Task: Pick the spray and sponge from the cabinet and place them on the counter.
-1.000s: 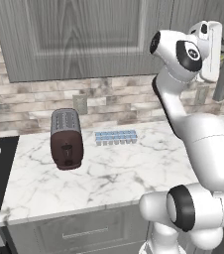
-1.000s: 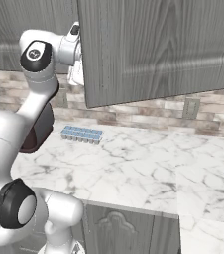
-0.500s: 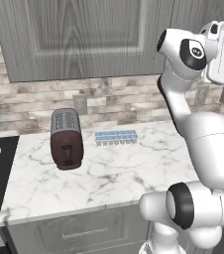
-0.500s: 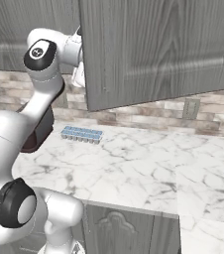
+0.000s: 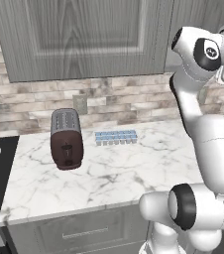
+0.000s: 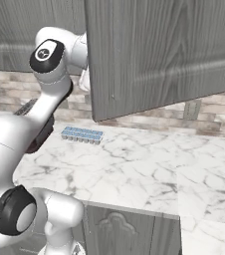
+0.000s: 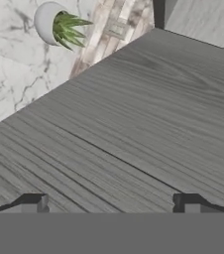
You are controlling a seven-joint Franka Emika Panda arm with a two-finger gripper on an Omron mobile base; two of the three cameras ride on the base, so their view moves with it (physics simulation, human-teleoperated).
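swinging beside the cabinet door, the claw stands wide, holding nothing; spray and sponge sit unseen behind that door. risk: door edge catching the wrist.

The arm is glossy white, built of fat rounded links with smooth curved shells. Its joints show as dark grey rings and round black caps, one cap bearing a small pale mark. The fingertips are small, dark grey and blocky, with paler inner faces.
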